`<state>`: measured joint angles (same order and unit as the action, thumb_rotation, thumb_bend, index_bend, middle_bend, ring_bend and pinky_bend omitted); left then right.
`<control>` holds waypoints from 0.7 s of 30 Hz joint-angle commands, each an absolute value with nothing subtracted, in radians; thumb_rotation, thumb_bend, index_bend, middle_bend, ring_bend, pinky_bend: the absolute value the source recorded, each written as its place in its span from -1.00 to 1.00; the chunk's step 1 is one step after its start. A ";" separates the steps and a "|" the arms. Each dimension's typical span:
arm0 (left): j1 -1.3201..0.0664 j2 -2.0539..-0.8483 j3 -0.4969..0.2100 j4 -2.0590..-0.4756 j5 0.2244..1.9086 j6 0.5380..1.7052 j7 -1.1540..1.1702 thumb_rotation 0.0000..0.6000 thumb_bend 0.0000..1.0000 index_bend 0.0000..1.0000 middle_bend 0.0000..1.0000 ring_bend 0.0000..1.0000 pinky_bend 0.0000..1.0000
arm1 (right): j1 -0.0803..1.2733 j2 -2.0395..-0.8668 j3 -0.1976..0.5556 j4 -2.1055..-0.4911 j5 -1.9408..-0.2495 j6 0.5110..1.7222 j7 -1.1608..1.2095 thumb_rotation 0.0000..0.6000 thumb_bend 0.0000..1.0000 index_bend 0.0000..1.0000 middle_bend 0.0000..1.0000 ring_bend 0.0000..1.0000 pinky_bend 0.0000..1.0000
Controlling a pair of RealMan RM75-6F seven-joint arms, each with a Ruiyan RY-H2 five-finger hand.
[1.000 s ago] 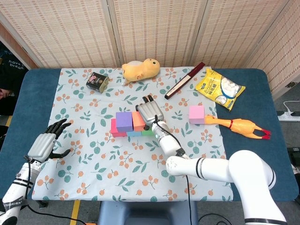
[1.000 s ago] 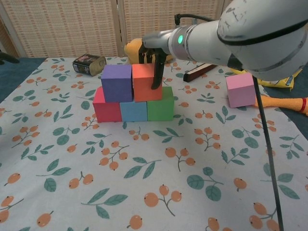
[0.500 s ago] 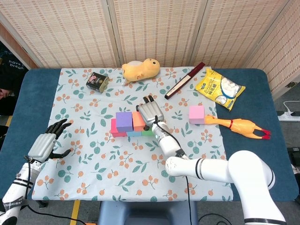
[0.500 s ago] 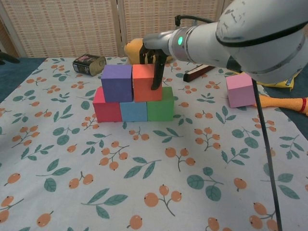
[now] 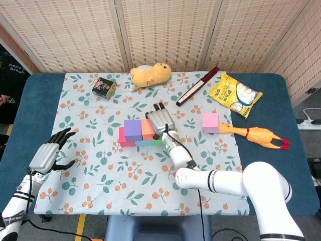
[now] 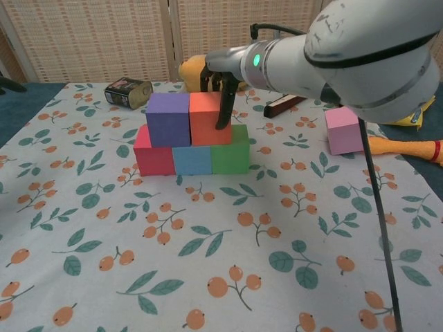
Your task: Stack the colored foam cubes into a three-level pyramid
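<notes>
On the floral cloth stands a row of a red cube (image 6: 152, 155), a blue cube (image 6: 192, 159) and a green cube (image 6: 230, 153). On top of them sit a purple cube (image 6: 167, 119) and an orange cube (image 6: 205, 117), side by side. My right hand (image 6: 220, 90) reaches in from the right and grips the orange cube (image 5: 147, 128), with fingers at its back and one down its front right edge. A pink cube (image 5: 210, 122) lies alone to the right. My left hand (image 5: 47, 153) hovers open at the cloth's left edge, far from the stack.
Along the back lie a tin can (image 5: 104, 86), a yellow plush animal (image 5: 150, 74) and a dark red stick (image 5: 197, 85). A snack bag (image 5: 235, 95) and a rubber chicken (image 5: 258, 134) lie at the right, close to the pink cube.
</notes>
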<state>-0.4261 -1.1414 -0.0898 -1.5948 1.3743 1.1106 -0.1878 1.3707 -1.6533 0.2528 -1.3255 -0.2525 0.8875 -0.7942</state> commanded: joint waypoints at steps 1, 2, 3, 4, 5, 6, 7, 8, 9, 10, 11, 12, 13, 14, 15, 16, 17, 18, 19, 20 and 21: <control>-0.426 -1.142 -0.089 -1.594 1.375 1.110 -0.189 1.00 -0.48 -0.79 -1.00 -1.00 -0.79 | 1.370 -1.654 0.254 -1.326 -0.251 0.889 -0.798 1.00 -0.78 -0.40 -0.27 -0.90 -1.00; -0.425 -1.142 -0.089 -1.594 1.375 1.110 -0.190 1.00 -0.48 -0.79 -1.00 -1.00 -0.79 | 1.370 -1.655 0.255 -1.328 -0.251 0.890 -0.799 1.00 -0.78 -0.40 -0.27 -0.90 -1.00; -0.425 -1.142 -0.089 -1.594 1.375 1.110 -0.190 1.00 -0.48 -0.79 -1.00 -1.00 -0.79 | 1.370 -1.655 0.255 -1.329 -0.252 0.891 -0.799 1.00 -0.78 -0.41 -0.27 -0.90 -1.00; -0.425 -1.142 -0.089 -1.593 1.375 1.110 -0.191 1.00 -0.48 -0.78 -1.00 -1.00 -0.79 | 1.369 -1.655 0.255 -1.330 -0.251 0.892 -0.800 1.00 -0.78 -0.42 -0.27 -0.90 -1.00; -0.424 -1.142 -0.089 -1.593 1.376 1.111 -0.192 1.00 -0.48 -0.78 -1.00 -1.00 -0.79 | 1.369 -1.654 0.257 -1.332 -0.250 0.892 -0.801 1.00 -0.78 -0.44 -0.27 -0.90 -1.00; -0.424 -1.141 -0.089 -1.594 1.377 1.112 -0.193 1.00 -0.48 -0.79 -1.00 -1.00 -0.79 | 1.368 -1.653 0.258 -1.333 -0.251 0.893 -0.801 1.00 -0.78 -0.45 -0.27 -0.91 -1.00; -0.423 -1.141 -0.089 -1.593 1.376 1.112 -0.193 1.00 -0.48 -0.79 -1.00 -1.00 -0.79 | 1.367 -1.653 0.259 -1.335 -0.251 0.894 -0.801 1.00 -0.78 -0.49 -0.27 -0.92 -1.00; -0.423 -1.142 -0.089 -1.592 1.376 1.113 -0.194 1.00 -0.48 -0.79 -1.00 -1.00 -0.79 | 1.366 -1.652 0.259 -1.338 -0.251 0.895 -0.801 1.00 -0.78 -0.53 -0.28 -0.93 -1.00; -0.423 -1.142 -0.089 -1.592 1.377 1.114 -0.194 1.00 -0.48 -0.79 -1.00 -1.00 -0.79 | 1.366 -1.651 0.260 -1.339 -0.251 0.896 -0.802 1.00 -0.78 -0.55 -0.28 -0.94 -1.00; -0.423 -1.141 -0.089 -1.592 1.377 1.114 -0.194 1.00 -0.48 -0.80 -1.00 -1.00 -0.79 | 1.365 -1.650 0.260 -1.341 -0.252 0.898 -0.803 1.00 -0.78 -0.59 -0.28 -0.94 -1.00; -0.422 -1.141 -0.089 -1.593 1.377 1.114 -0.194 1.00 -0.48 -0.80 -1.00 -1.00 -0.79 | 1.364 -1.649 0.261 -1.344 -0.253 0.899 -0.803 1.00 -0.78 -0.63 -0.28 -0.95 -1.00; -0.422 -1.141 -0.090 -1.594 1.378 1.115 -0.194 1.00 -0.48 -0.80 -1.00 -1.00 -0.79 | 1.363 -1.648 0.261 -1.346 -0.254 0.900 -0.803 1.00 -0.78 -0.67 -0.30 -0.95 -1.00; -0.422 -1.140 -0.089 -1.595 1.378 1.115 -0.194 1.00 -0.48 -0.80 -1.00 -1.00 -0.79 | 1.363 -1.648 0.261 -1.348 -0.254 0.900 -0.803 1.00 -0.78 -0.70 -0.32 -0.96 -1.00; -0.422 -1.140 -0.090 -1.595 1.378 1.115 -0.195 1.00 -0.48 -0.80 -1.00 -1.00 -0.79 | 1.361 -1.647 0.261 -1.350 -0.255 0.900 -0.804 1.00 -0.78 -0.73 -0.34 -0.96 -1.00; -0.422 -1.141 -0.089 -1.594 1.379 1.115 -0.195 1.00 -0.48 -0.81 -1.00 -1.00 -0.79 | 1.361 -1.646 0.261 -1.352 -0.255 0.901 -0.804 1.00 -0.78 -0.77 -0.37 -0.97 -1.00; -0.421 -1.140 -0.089 -1.595 1.379 1.117 -0.194 1.00 -0.48 -0.81 -1.00 -1.00 -0.79 | 1.359 -1.644 0.262 -1.355 -0.256 0.901 -0.803 1.00 -0.78 -0.80 -0.40 -0.98 -1.00; -0.421 -1.140 -0.089 -1.596 1.379 1.116 -0.193 1.00 -0.48 -0.81 -1.00 -1.00 -0.79 | 1.358 -1.642 0.263 -1.360 -0.257 0.902 -0.801 1.00 -0.78 -0.84 -0.43 -0.99 -1.00; -0.422 -1.140 -0.090 -1.597 1.378 1.115 -0.191 1.00 -0.48 -0.81 -1.00 -1.00 -0.79 | 1.356 -1.639 0.264 -1.364 -0.259 0.903 -0.800 1.00 -0.78 -0.88 -0.46 -1.00 -1.00; -0.422 -1.139 -0.090 -1.597 1.377 1.114 -0.189 1.00 -0.48 -0.81 -1.00 -1.00 -0.79 | 1.355 -1.636 0.263 -1.368 -0.262 0.905 -0.800 1.00 -0.78 -0.91 -0.48 -1.00 -1.00; -0.423 -1.139 -0.091 -1.598 1.376 1.113 -0.185 1.00 -0.48 -0.81 -1.00 -1.00 -0.79 | 1.353 -1.633 0.262 -1.371 -0.263 0.907 -0.802 1.00 -0.78 -0.94 -0.50 -1.00 -1.00; -0.423 -1.138 -0.091 -1.600 1.374 1.113 -0.182 1.00 -0.48 -0.81 -1.00 -1.00 -0.79 | 1.352 -1.631 0.262 -1.373 -0.262 0.906 -0.802 1.00 -0.78 -0.97 -0.52 -1.00 -1.00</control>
